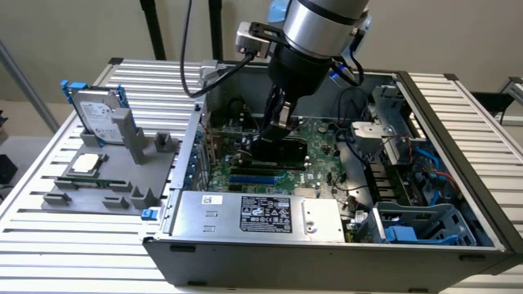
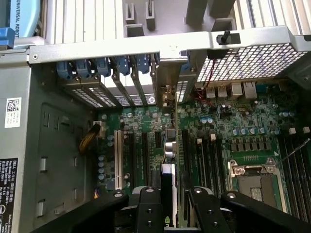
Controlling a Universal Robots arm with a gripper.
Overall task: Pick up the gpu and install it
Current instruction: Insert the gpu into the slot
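gpu (image 2: 167, 177) seemingly gripped by tool (image 2: 173, 191) above motherboard (image 2: 243, 121).

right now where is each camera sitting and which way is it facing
Exterior view: off the arm, high beside the open computer case, looking down into it; arm and gripper show.
Wrist view: on the wrist, facing the motherboard; its fingers show, closed on the gpu.
Both show the gripper, gpu and motherboard.

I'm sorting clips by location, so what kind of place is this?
Likely a robotics lab bench for PC assembly: an open computer case on a slatted metal table, a grey fixture holding a hard drive, and the gripper holding the gpu over the motherboard.
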